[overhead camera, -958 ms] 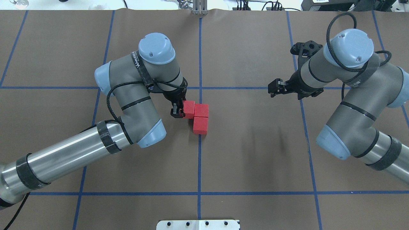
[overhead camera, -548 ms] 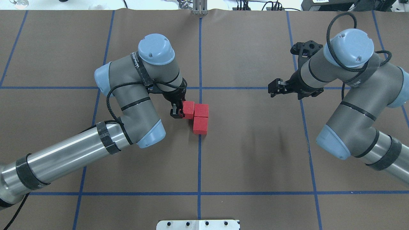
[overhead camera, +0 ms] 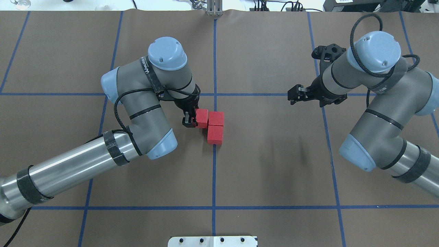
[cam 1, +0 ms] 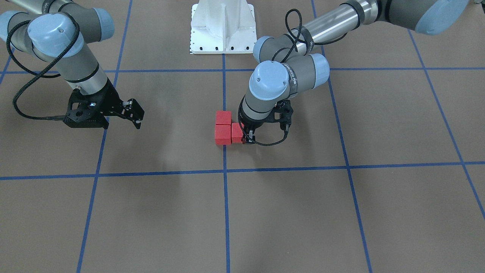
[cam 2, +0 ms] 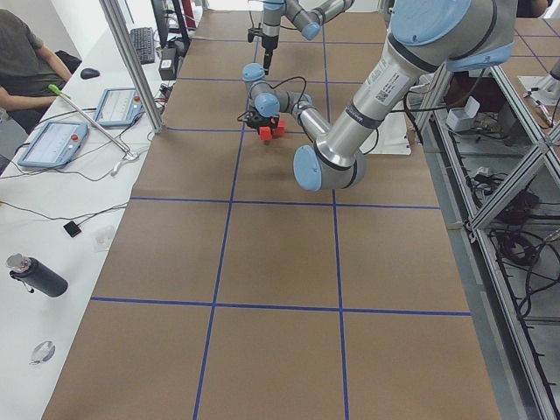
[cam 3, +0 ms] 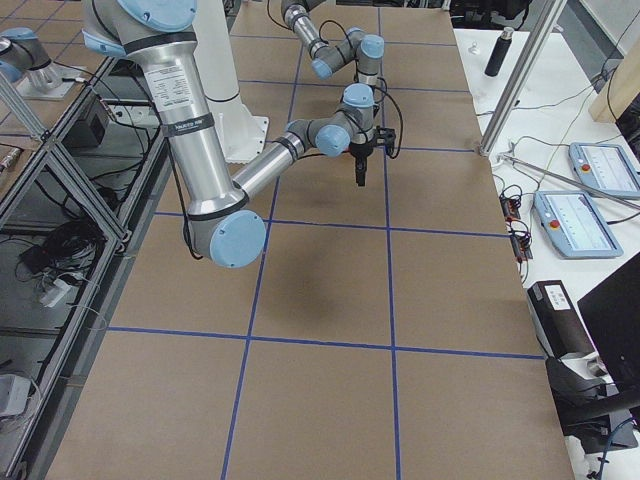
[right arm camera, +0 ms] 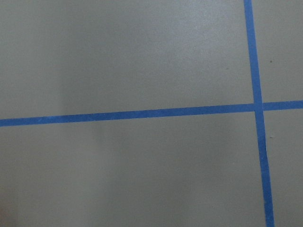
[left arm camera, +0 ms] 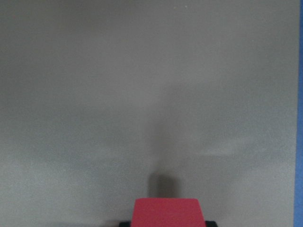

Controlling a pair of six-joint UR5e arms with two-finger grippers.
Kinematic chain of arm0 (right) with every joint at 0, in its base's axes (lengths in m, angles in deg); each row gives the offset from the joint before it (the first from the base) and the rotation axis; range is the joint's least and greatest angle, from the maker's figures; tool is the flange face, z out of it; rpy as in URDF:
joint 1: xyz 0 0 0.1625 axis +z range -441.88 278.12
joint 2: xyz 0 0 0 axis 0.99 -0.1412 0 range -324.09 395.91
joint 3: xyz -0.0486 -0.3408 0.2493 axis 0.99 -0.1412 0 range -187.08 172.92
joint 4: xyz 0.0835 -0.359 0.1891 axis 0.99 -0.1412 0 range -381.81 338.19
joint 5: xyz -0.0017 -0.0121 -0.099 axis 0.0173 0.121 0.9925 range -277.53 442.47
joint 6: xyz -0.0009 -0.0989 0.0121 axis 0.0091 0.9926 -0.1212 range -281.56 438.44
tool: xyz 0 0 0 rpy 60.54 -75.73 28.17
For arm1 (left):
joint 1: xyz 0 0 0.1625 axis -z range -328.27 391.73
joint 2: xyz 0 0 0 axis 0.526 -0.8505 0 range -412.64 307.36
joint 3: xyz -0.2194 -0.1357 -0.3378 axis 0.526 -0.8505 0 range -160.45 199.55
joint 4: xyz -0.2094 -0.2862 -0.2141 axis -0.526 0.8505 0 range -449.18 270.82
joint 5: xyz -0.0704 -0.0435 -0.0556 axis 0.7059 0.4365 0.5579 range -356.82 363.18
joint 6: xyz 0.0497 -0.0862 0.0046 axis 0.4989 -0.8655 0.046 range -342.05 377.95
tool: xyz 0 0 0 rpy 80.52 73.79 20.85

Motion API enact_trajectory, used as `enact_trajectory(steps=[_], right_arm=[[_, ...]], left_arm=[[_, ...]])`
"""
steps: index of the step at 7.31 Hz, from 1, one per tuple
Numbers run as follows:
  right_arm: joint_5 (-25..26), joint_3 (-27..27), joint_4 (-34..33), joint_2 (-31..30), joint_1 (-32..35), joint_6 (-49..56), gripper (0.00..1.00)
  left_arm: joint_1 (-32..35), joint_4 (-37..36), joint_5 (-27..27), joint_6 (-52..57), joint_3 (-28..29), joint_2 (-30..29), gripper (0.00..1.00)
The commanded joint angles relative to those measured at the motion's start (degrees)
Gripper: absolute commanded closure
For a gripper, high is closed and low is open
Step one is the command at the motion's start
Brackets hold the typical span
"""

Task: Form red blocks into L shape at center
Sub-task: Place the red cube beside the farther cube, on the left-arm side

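Three red blocks lie close together by the centre grid line. Two of them point(overhead camera: 216, 118) point(overhead camera: 215, 134) touch, one in front of the other. The third point(overhead camera: 202, 117) sits against the far one's left side, so the three stand in an L. My left gripper point(overhead camera: 192, 120) is shut on this third block, low at the table. In the front-facing view the held block point(cam 1: 237, 132) is beside the pair point(cam 1: 223, 135) point(cam 1: 223, 117), under the left gripper point(cam 1: 245, 138). The left wrist view shows the block's top point(left arm camera: 165, 213). My right gripper point(overhead camera: 295, 95) hovers open and empty, far to the right.
Brown paper with blue grid tape point(overhead camera: 214, 171) covers the table. The white robot base point(cam 1: 221, 26) stands at the near edge. Operators' tablets and a bottle point(cam 2: 35, 278) lie on a side table beyond the far edge.
My left gripper and the block in it have hardly moved. The other two blocks and the right arm have not moved.
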State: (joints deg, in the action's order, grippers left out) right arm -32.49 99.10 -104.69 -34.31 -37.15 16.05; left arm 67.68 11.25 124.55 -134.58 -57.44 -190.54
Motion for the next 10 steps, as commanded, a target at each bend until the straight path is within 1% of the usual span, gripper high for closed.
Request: enact_trajectory(steps=[1, 2, 7, 8, 10], right_arm=[[0.0, -0.1, 0.0, 0.0, 0.0, 0.1, 0.00], [0.0, -0.2, 0.0, 0.0, 0.0, 0.1, 0.00], [0.0, -0.2, 0.0, 0.0, 0.0, 0.1, 0.00], [0.0, -0.3, 0.0, 0.0, 0.0, 0.1, 0.00], [0.0, -0.4, 0.0, 0.1, 0.0, 0.1, 0.00]], left_arm=[[0.0, 0.0, 0.0, 0.2, 0.0, 0.0, 0.94], [-0.1, 0.0, 0.0, 0.5, 0.0, 0.0, 0.01], [-0.2, 0.6, 0.4, 1.1, -1.0, 0.1, 0.00], [0.3, 0.5, 0.4, 1.1, -2.7, 1.4, 0.00], [0.2, 0.4, 0.4, 1.1, -7.5, 7.2, 0.00]])
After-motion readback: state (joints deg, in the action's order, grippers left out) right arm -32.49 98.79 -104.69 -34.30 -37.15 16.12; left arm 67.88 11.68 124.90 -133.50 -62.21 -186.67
